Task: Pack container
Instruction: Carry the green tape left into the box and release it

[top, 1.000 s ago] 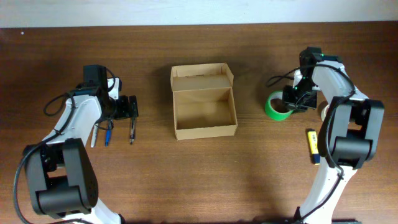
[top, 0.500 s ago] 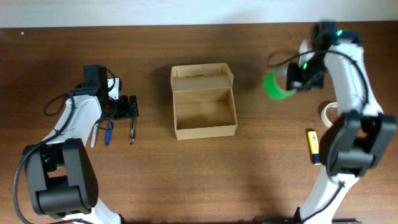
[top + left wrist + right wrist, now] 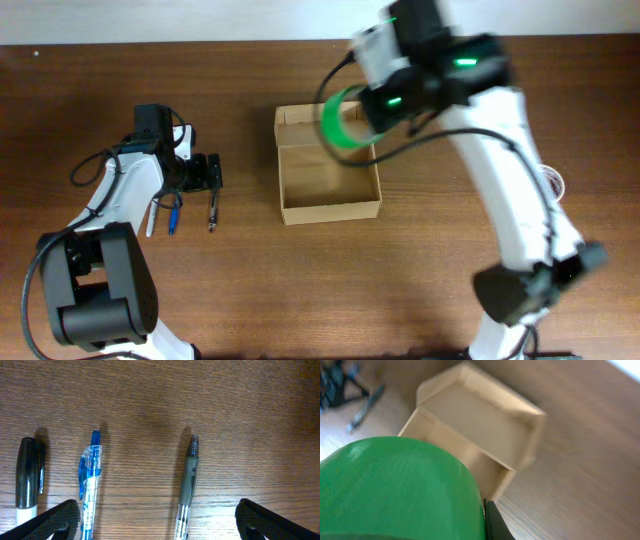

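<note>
Nearest the front edge on the left side of the table [image 3: 300, 290], three writing tools lie side by side, apart from one another, tips pointing away from the robot: a black marker [image 3: 27, 480], a blue pen [image 3: 89, 480] and a dark grey pen [image 3: 189, 485]. The left gripper [image 3: 211, 172] hangs just beyond them, close to the wood. Its fingers [image 3: 52, 521] stand wide apart at the bottom corners of the left wrist view, the pens lie between them, and nothing is held. The cardboard box [image 3: 330, 185] sits upright at mid-table, midway between the left and right edges. Its flap lid is open and tilted up toward the far edge. Only bare cardboard shows on its floor. The right gripper [image 3: 365, 108] is over the far part of the box, clamped on a green tape roll [image 3: 340, 122]. Overhead, the roll overlaps the hinge line and the far wall of the box. In the right wrist view the roll [image 3: 395, 490] fills the lower left against one dark finger [image 3: 496, 522], with the box [image 3: 475, 435] lying beyond it and apart from it. That view is blurred.
</note>
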Robot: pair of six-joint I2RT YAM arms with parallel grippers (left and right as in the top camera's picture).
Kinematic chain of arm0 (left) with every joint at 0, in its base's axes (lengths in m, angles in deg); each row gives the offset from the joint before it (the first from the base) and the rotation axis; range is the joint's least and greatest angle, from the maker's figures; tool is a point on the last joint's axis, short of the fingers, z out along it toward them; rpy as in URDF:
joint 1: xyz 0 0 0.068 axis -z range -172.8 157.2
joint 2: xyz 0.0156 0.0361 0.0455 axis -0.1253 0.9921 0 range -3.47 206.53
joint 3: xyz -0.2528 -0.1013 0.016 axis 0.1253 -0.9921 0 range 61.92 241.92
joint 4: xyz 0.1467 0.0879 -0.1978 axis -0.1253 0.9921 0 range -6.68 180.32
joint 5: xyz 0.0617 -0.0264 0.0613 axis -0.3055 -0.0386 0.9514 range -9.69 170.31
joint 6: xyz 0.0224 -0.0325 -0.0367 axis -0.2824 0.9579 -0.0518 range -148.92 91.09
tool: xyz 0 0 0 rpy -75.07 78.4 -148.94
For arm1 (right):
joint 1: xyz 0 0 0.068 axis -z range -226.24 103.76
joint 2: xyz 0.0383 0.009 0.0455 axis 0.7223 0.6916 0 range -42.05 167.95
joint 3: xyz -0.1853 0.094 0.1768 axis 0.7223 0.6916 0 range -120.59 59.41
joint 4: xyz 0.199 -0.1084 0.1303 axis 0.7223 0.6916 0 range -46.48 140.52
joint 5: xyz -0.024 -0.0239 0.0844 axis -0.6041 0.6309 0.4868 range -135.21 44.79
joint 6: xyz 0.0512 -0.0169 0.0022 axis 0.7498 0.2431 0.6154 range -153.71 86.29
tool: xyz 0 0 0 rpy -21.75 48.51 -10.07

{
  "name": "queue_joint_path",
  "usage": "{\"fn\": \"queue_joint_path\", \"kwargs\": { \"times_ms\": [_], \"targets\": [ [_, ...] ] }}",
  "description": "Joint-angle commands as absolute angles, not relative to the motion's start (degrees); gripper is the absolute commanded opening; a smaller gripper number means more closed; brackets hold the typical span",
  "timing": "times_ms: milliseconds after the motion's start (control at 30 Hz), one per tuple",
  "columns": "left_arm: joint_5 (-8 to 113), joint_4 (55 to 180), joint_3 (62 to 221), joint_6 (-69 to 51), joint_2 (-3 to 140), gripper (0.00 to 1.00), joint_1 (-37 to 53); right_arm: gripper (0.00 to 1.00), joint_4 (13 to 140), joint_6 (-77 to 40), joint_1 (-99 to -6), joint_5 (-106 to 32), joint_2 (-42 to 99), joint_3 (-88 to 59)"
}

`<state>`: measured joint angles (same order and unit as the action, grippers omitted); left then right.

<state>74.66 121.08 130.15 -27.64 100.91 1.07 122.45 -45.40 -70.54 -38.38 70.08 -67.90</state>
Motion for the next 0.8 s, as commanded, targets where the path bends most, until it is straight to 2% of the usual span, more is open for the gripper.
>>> {"fn": "queue_joint_path", "kwargs": {
  "times_ms": [0, 333, 767],
  "targets": [
    [74.1, 121.1, 130.8, -28.5, 101.2, 0.99, 0.9, 0.04, 122.5, -48.8, -75.5, -41.5, 75.5, -67.1],
    [74.1, 121.1, 130.8, -28.5, 101.2, 0.99, 0.9, 0.04, 124.0, -47.9, -79.2, -44.2, 88.6, -67.1],
    [74.1, 121.1, 130.8, -28.5, 101.2, 0.99, 0.9, 0.04, 118.8, -45.4, -79.3, -42.9, 95.0, -67.1]
  ]
}}
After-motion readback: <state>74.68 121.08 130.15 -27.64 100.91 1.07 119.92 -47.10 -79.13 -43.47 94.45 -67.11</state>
